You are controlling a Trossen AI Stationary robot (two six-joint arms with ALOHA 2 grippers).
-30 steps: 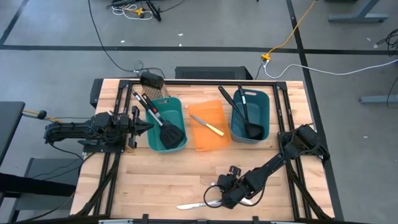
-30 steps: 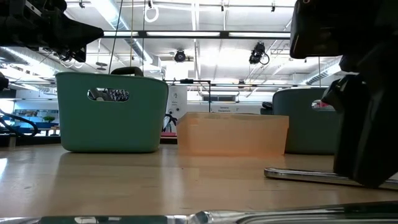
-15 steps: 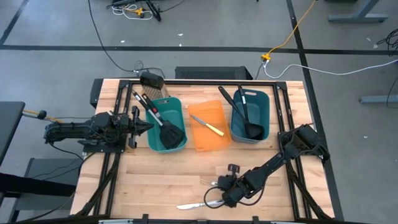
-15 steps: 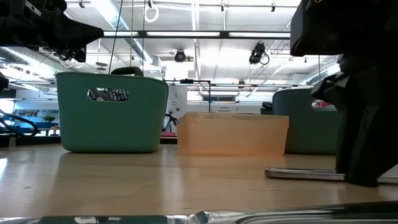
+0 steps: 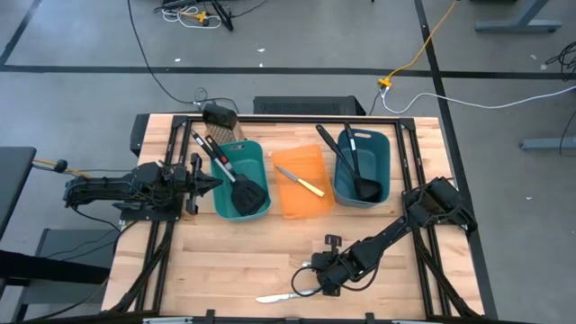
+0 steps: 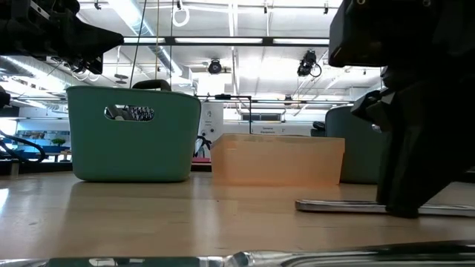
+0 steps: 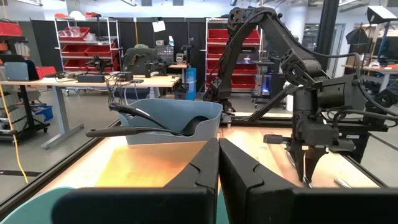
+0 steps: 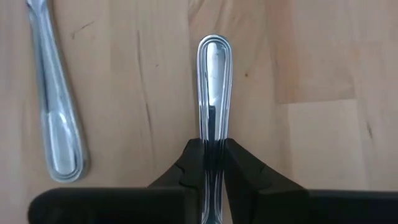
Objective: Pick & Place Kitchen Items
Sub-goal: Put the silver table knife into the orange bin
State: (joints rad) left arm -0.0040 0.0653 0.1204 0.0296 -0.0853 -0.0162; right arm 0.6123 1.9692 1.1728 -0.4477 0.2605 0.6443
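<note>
- The right arm reaches from the table's right edge toward the near middle, folded low, with the right hand pointed straight down at the table.
- In the right wrist view its two fingers are clamped on the handle of a silver table knife, which lies flat on the wood; the handle's rounded end sticks out past the fingertips.
- In the low view that knife lies on the tabletop, and the dark bulk of the right hand stands over its far part.
- A second silver knife lies just beside the gripped one, nearer the table's front edge and apart from the fingers; the right wrist view shows its handle running roughly alongside.
- The left arm lies stretched out level at the table's left edge, its left hand pointing at the left teal bin; in the left wrist view its fingers are pressed together on nothing.
- Two black slotted spatulas lean in the left teal bin, handles sticking out over its back left corner.
- A yellow-handled knife lies in the orange bin between the teal ones.
- Two black ladles sit in the right teal bin.
</note>
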